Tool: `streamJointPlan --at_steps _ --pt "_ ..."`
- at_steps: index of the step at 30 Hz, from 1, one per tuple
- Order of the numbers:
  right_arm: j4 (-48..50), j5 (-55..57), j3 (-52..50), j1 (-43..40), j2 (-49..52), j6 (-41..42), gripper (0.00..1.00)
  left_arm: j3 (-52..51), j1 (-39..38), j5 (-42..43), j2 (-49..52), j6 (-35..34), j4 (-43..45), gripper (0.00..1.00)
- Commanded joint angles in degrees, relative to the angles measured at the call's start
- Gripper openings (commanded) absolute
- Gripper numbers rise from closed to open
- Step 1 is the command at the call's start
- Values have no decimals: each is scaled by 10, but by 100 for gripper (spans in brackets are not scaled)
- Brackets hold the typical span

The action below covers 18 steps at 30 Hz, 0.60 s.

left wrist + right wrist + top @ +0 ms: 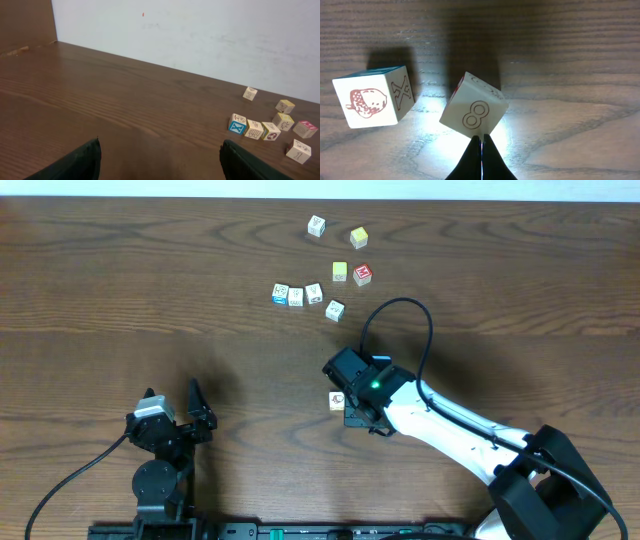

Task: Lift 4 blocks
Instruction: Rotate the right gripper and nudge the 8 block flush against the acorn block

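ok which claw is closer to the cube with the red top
Right. The right claw is mid-table, on the robot's side of the red-topped cube. The left claw is farther back toward the base and well off to the cube's left.

Your left pincer (160,150) shows as two dark fingers (80,162) at the bottom corners, spread wide, with brown tabletop (125,100) showing between them. Well off to your right lie the blocks (254,129): three in a close row, the leftmost with a blue face, another (299,151) near them on the right, and one (250,93) alone toward the pale wall (175,35). Two yellow-faced cubes (285,106) (283,121) and a red-topped cube (305,129) sit just beyond the row.
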Motion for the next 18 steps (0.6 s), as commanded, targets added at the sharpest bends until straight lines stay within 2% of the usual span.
streamJointPlan --at_steps 1,6,12,18 --pt "-3 8 -2 3 -13 13 1 -11 2 -3 -1 1 -23 77" --pt "-14 40 -2 -2 -14 16 1 -11 2 -3 -1 1 -23 76" --pt "-61 41 -2 -5 -16 68 1 -11 2 -3 -1 1 -23 76" --pt "-43 4 -2 -3 -15 68 1 -11 2 -3 -1 1 -23 77"
